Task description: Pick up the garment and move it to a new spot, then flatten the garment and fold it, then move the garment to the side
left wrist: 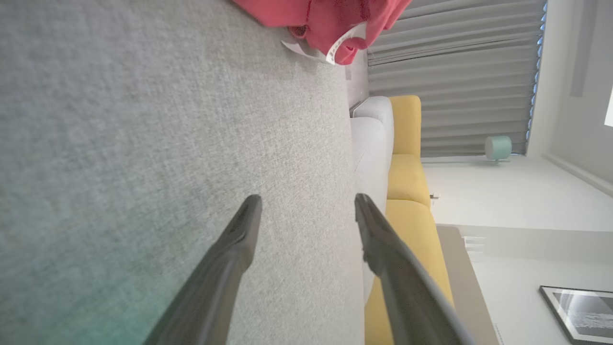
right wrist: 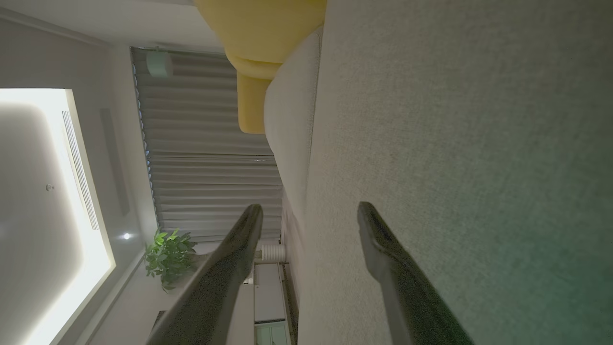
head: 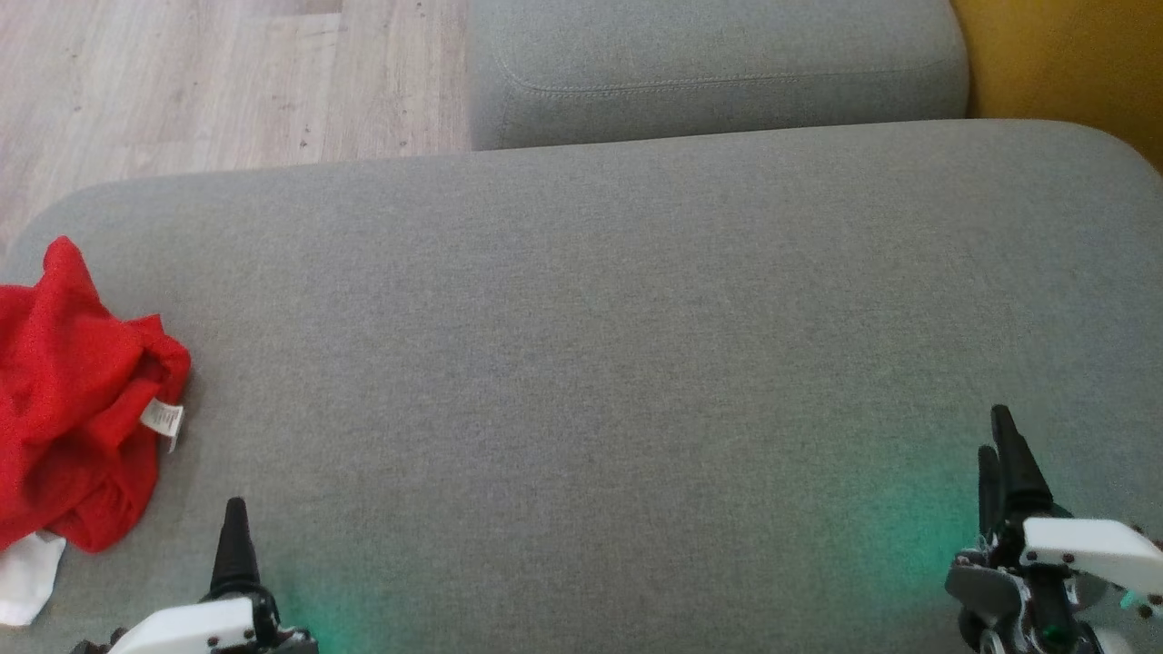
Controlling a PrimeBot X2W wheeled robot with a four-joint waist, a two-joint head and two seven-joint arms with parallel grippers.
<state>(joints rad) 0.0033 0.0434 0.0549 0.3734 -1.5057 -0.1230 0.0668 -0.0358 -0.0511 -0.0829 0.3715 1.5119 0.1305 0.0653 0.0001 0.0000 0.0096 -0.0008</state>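
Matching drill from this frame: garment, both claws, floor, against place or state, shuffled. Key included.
1. garment
2. left claw
3. right claw
4. floor

A. open, head view's lower right
B. pale wood, head view's upper left
C. red, crumpled at the cushion's left edge
D. open, head view's lower left

Pairs: 1-C, 2-D, 3-A, 4-B

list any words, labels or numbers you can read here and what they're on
No text here can be read.
White care tag on the red garment: faint print, too small and blurred to read.
Framed picture in the left wrist view: no lettering can be made out.
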